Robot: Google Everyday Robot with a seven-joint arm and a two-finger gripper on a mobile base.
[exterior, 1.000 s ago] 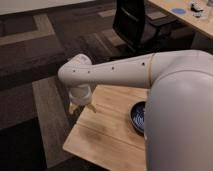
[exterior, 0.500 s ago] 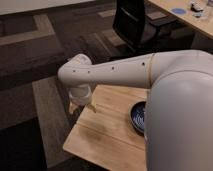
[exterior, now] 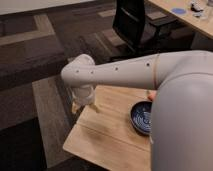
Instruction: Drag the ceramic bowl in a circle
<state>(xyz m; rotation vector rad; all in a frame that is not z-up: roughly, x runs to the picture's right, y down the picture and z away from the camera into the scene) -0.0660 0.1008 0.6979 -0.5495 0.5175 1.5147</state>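
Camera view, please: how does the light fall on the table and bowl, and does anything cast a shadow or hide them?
Camera view: soft, even light on the table, no glare; the bowl shows no bright highlight on its glaze; the arm hides the bowl's right edge; the gripper hangs at the table's far left corner, with only a faint shadow beside it.

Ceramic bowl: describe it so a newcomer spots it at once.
Find the wooden table under the white arm. The ceramic bowl sits on its right side, apart from the claw at the left corner. It's round, dark blue, pale swirls inside.
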